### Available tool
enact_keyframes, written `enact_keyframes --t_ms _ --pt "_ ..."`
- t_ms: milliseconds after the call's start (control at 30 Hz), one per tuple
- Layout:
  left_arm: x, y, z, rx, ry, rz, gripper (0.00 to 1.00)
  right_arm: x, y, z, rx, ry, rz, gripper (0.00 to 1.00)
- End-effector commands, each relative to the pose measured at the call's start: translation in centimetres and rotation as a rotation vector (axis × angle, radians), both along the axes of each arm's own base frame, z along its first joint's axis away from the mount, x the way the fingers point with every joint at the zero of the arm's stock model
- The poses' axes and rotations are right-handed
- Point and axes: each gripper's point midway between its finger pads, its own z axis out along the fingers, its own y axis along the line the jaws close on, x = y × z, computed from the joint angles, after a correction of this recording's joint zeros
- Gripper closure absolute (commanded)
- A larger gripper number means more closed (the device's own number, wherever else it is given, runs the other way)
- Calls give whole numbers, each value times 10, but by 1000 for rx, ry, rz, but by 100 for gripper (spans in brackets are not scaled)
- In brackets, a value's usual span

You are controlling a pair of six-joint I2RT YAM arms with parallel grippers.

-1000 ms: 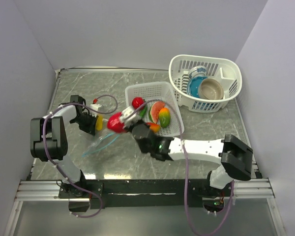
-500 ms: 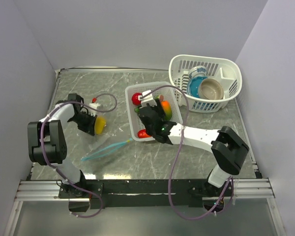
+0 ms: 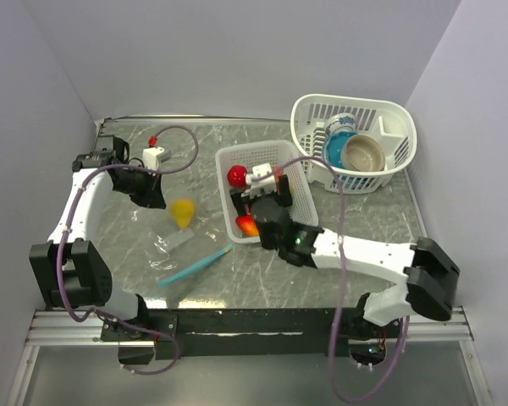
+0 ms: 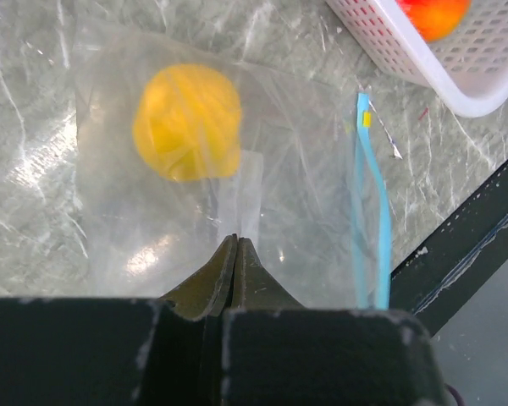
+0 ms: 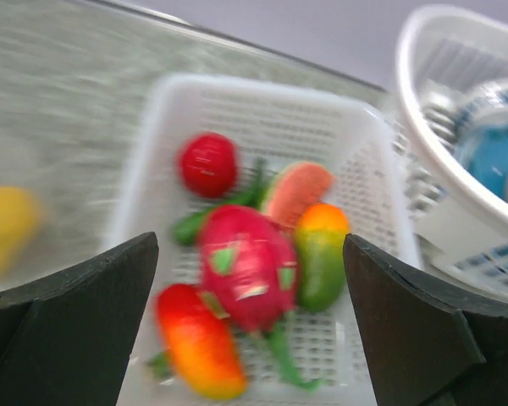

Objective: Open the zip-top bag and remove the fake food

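At nine o'clock on the table (image 3: pixel 364 220), the left gripper (image 4: pixel 235 245) is clenched tip to tip. A crease of film runs straight into the tips, so it looks to be nipping the closed end of the zip-top bag (image 4: pixel 296 178). The bag spreads out from there toward five o'clock in the overhead view. Its teal zip strip (image 4: pixel 368 211) lies at the far end, on the marble just beside the low white basket (image 3: pixel 262 146). Whether the zip is parted cannot be told.

One piece of fake food, the yellow fruit (image 4: pixel 186 123), shows through the plastic and is probably inside the bag. The film is thin, limp and slick and weighs almost nothing, so it will sag shut instead of holding a mouth. The stiffer zip strip is the better place to grip, one lip per arm. The fruit looks hard, glossy and light, so it may skid or roll. It is best taken across its middle.

At the table's centre the right gripper (image 5: pixel 250 241) hovers over the low basket with its fingers spread wide and nothing between them. Below it lie a red ball (image 5: pixel 208 163), a watermelon slice (image 5: pixel 296 190), a pink dragon fruit (image 5: pixel 241 279), a green-orange mango (image 5: pixel 322 245) and a red-orange piece (image 5: pixel 199 351).

At two o'clock an oval basket (image 3: pixel 353 96) holds a blue bowl (image 3: pixel 334 148) and a tan bowl (image 3: pixel 362 152).
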Motion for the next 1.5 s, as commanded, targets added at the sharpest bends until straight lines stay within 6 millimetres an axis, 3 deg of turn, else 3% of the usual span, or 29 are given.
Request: enact_keyframes --t_ms 0,133,233,267,367,433,600,733,800,967,1067,1333,1467 --pt "-5 -3 -6 -26 12 21 99 -42 43 18 82 -52 160 5" --pt "2 -10 9 -70 -2 29 99 -68 64 -1 93 -2 256 8" --pt "10 -13 49 -93 -75 30 99 -93 83 -20 99 50 401 14" --pt "16 -15 73 -105 -130 14 99 -99 84 -30 105 61 429 15" --pt "6 -22 103 -131 -152 -11 99 -110 95 -51 123 119 491 20" --pt "0 -25 111 -147 -160 -14 99 -111 100 -59 126 142 491 23" --pt "-15 -27 88 -115 -128 -10 99 -109 121 -75 97 172 501 26" --pt "-17 -18 61 -58 -96 22 99 -107 136 -85 67 192 510 26" --pt "-10 -11 51 -21 -104 39 99 -106 141 -96 45 209 509 26" --pt "5 16 4 125 -79 125 99 -102 154 -112 10 230 506 26" --pt "14 29 -22 195 -69 152 99 -100 158 -112 4 220 502 26" --pt "50 54 -88 306 -39 238 99 -94 162 -124 -44 222 496 25" --pt "66 62 -133 349 52 253 99 -93 156 -137 -67 237 470 23"
